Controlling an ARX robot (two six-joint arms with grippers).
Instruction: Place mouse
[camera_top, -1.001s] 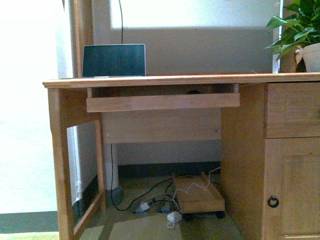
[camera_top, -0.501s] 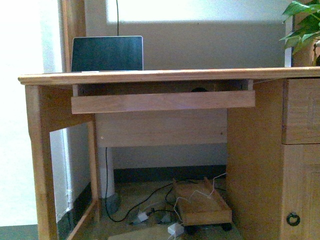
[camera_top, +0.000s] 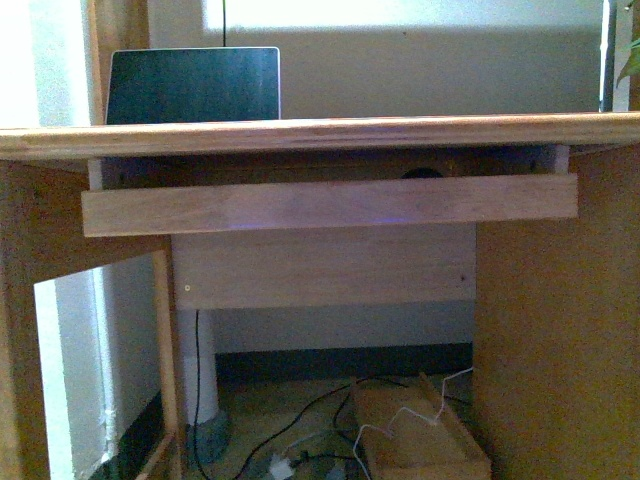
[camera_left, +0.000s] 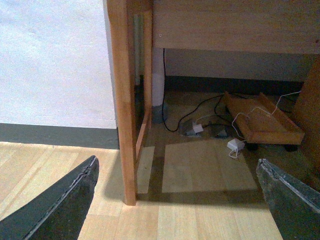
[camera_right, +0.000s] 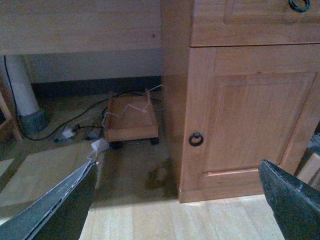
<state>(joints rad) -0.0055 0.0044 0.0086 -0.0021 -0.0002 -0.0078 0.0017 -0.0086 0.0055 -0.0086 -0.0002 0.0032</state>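
Compared with half a second ago, the desk (camera_top: 320, 135) looms larger in the front view. Its left leg and right-hand side panel have slid out to the picture edges, and of the plant only a leaf (camera_top: 632, 62) remains at the right border. The laptop (camera_top: 192, 85) stands open on the left part of the desk top, its dark screen facing the camera. Under the top hangs the keyboard tray (camera_top: 330, 205), whose plain front board runs almost the full width of the knee space. The mouse (camera_top: 422, 173) shows only as a small dark rounded hump above that board. It lies toward the right end of the tray, in the shadowed gap beneath the desk top, and its wheel and logo cannot be made out. On the floor below, a low wooden trolley (camera_top: 420, 445) sits near the right side panel, with cables (camera_top: 400, 420) draped over and beside it.

Neither arm appears in the front view. In the left wrist view the left gripper (camera_left: 176, 161) is spread wide, its dark fingers (camera_left: 65, 200) at the lower corners with only wood floor (camera_left: 200, 215) between them. Beyond it stands the desk leg (camera_left: 122, 100). The right gripper (camera_right: 177, 162) is likewise wide apart and holds nothing. It faces the cabinet door (camera_right: 245, 125) with its ring pull (camera_right: 196, 139).
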